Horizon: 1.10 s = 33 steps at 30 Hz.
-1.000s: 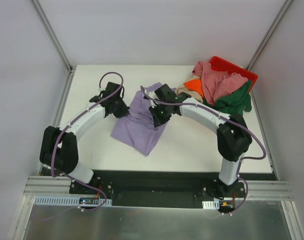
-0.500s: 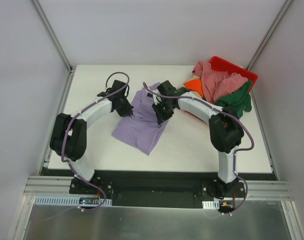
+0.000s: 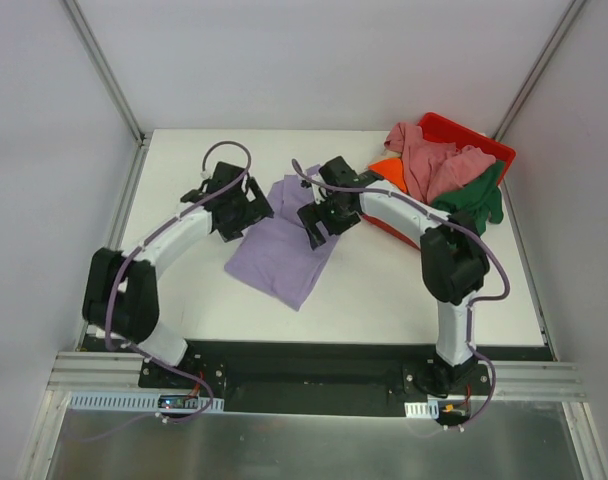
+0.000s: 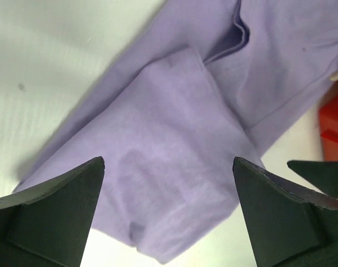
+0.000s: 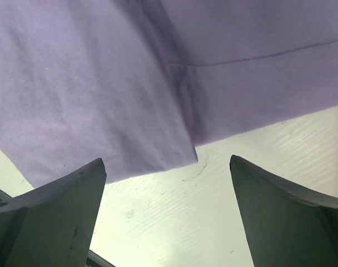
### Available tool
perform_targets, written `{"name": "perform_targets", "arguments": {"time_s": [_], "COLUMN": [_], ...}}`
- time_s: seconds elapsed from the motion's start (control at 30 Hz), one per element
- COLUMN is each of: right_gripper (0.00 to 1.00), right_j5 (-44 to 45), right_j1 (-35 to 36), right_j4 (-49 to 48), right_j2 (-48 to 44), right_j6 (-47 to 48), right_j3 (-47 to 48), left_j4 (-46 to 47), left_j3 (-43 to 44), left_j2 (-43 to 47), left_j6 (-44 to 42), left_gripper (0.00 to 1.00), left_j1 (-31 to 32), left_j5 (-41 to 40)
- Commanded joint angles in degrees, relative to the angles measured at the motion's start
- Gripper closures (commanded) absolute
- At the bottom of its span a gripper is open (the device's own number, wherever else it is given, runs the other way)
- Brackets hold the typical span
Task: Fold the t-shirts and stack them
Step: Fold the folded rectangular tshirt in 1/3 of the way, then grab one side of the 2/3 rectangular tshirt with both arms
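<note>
**Two pairs of jaws wide above one lavender t-shirt**

The lavender t-shirt lies spread on the surface, its long axis slanting from far-right to near-left. The left jaws and right jaws hang spread and empty over its middle, one at each side edge, about equally near. Other t-shirts heap at the red bin, far right.

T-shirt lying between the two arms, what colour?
The t-shirt is plain lavender; left wrist view shows it best.
</note>
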<state>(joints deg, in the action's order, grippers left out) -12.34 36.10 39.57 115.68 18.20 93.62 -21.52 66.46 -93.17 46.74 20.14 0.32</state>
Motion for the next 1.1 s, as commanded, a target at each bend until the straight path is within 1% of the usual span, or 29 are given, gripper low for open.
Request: {"name": "perform_targets", "arguments": {"time_s": [0.0,0.1,0.17,0.23,0.27,0.3,0.4,0.43,0.5,0.57,0.67,0.77,0.9,0.97,1.07], "right_gripper": [0.04,0.04,0.04,0.04,0.04,0.04,0.04,0.04,0.03,0.01,0.08,0.09,0.11,0.11,0.12], "right_j5": [-0.1,-5.1,-7.3,-7.4,-6.7,-6.5,-6.7,-6.3,-5.8,-3.8,-1.6,2.1,4.2,4.9,5.7], "right_j1": [0.7,2.8,5.1,9.7,13.5,15.9,21.6,22.7,24.3,25.4,26.5,27.6,27.7,27.8,28.8], "right_j4": [-5.4,-12.3,-15.9,-19.5,-21.3,-22.9,-21.1,-20.3,-18.5,-15.2,-9.6,-8.6,-8.1,-7.8,-8.2], "right_j2": [-10.7,-16.3,-19.8,-22.6,-23.5,-23.9,-21.0,-19.4,-15.9,-12.1,-7.6,-6.5,-7.2,-7.4,-6.4], "right_j6": [-3.7,-6.8,-6.7,-2.6,-0.4,1.0,4.0,4.0,4.0,3.6,3.0,2.6,2.0,2.3,3.1], "right_j3": [-5.8,-14.6,-19.1,-23.3,-25.1,-26.0,-23.9,-22.7,-20.3,-16.7,-12.2,-12.2,-15.1,-16.5,-17.4], "left_j4": [-0.4,-0.4,-0.4,-0.2,-0.3,-0.3,0.0,0.2,1.4,1.7,2.1,2.4,2.4,2.4,2.4], "left_j3": [-8.1,-15.9,-20.4,-23.8,-25.0,-25.6,-25.9,-25.7,-25.2,-24.6,-23.3,-22.9,-22.2,-21.7,-21.3], "left_j2": [13.1,19.8,22.1,23.1,22.9,22.8,21.0,20.0,18.1,16.2,13.5,11.5,8.5,7.2,5.2], "left_j6": [-0.5,0.3,0.1,0.3,0.3,0.0,-0.6,-0.5,-0.5,-0.4,-0.2,-0.8,-1.4,-1.2,-1.5], "left_gripper": [0.01,0.01,0.01,0.01,0.01,0.05,0.16,0.18,0.25,0.32,0.41,0.46,0.56,0.59,0.70], "left_j1": [-0.5,-1.7,-3.1,-5.4,-6.7,-7.5,-8.3,-8.4,-8.4,-8.4,-8.4,-8.4,-8.8,-9.0,-9.4], "left_j5": [-4.3,-4.2,-2.4,1.3,3.2,4.2,4.6,5.1,6.7,6.5,6.1,5.1,5.0,4.7,4.5]}}
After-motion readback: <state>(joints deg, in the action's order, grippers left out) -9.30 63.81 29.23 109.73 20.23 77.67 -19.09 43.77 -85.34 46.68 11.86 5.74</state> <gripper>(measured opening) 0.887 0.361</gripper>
